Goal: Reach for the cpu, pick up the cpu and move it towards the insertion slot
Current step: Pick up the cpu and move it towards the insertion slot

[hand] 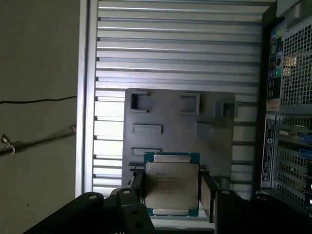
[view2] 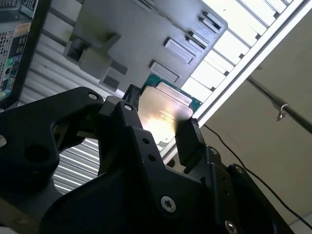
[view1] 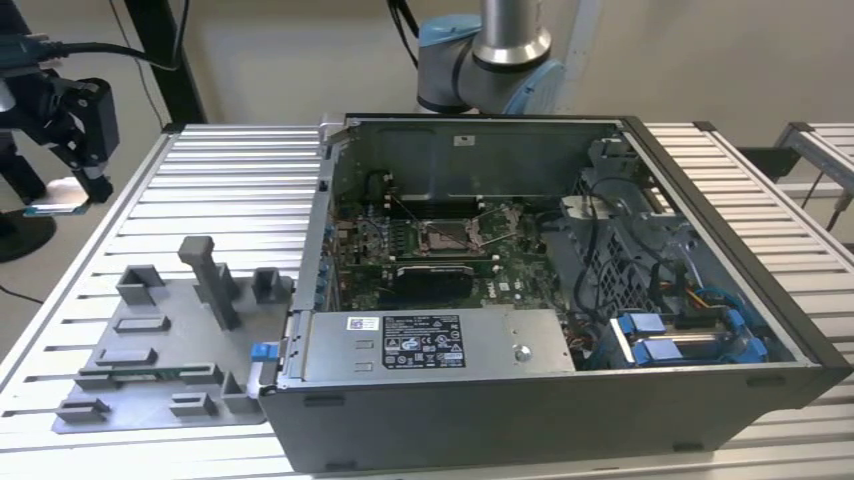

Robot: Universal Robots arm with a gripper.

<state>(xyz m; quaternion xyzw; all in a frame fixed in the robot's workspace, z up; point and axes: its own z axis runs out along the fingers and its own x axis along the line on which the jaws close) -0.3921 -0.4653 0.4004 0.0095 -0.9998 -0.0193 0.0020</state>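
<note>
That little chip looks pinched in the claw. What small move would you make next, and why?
Probably carry it toward the exterior view's right, keeping it high. The gripper is shut on the cpu, a finger at each side, up at the exterior view's left, while the insertion slot lies inside the open computer case, whose side wall stands between them.
</note>
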